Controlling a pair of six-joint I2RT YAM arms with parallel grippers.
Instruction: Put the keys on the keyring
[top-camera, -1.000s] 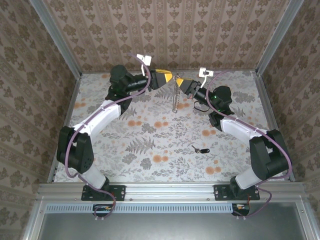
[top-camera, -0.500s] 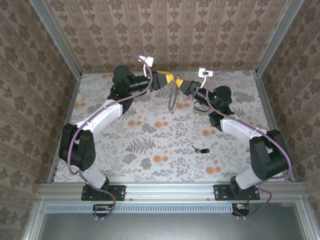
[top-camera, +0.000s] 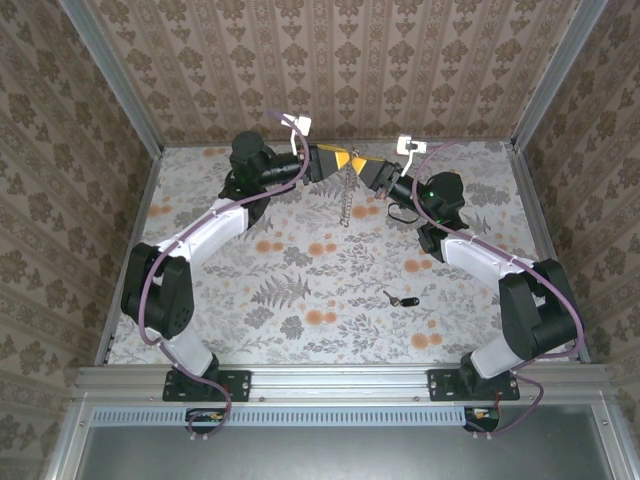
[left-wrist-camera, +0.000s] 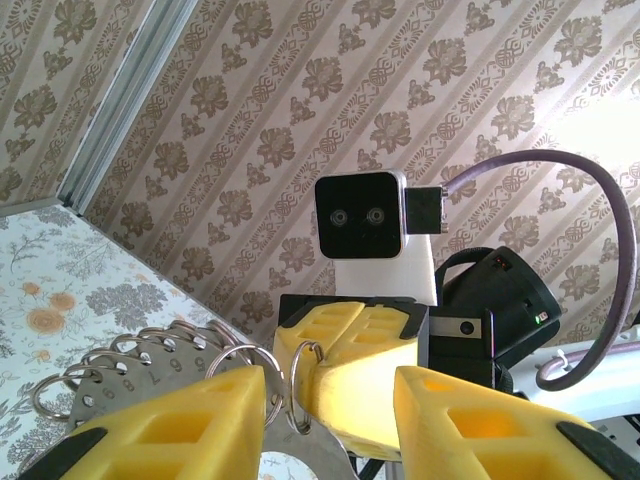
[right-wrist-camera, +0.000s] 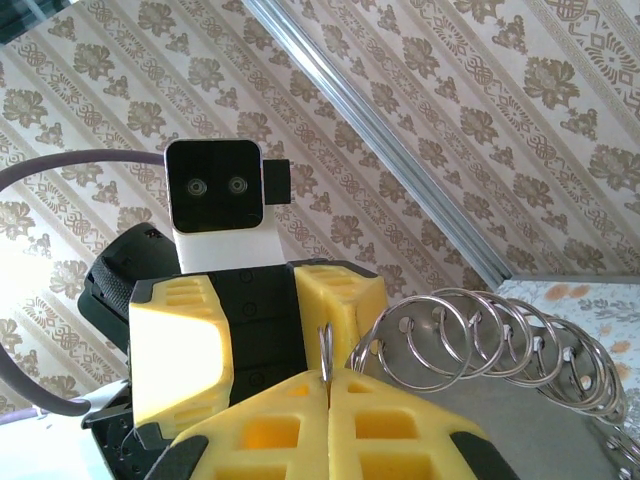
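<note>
So: keyring (top-camera: 346, 200) pinched aloft, key (top-camera: 402, 299) down on the surface (top-camera: 300, 280)

Your right gripper (right-wrist-camera: 328, 385) is clenched on one split ring of the keyring, a numbered metal plate carrying a row of silver rings. The keyring hangs over the far middle of the surface. Your left gripper (left-wrist-camera: 325, 430) meets it tip to tip with its fingers apart. Whether they press on the rings is hard to tell. The black-headed key lies well apart, nearer you.

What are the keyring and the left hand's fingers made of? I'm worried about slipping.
Keyring: looks metal, bright silvery wire rings with sharp highlights on a duller grey plate stamped with numerals. Left hand fingers: matte yellow, moulded with recesses, plastic or rubber, unclear which.
</note>
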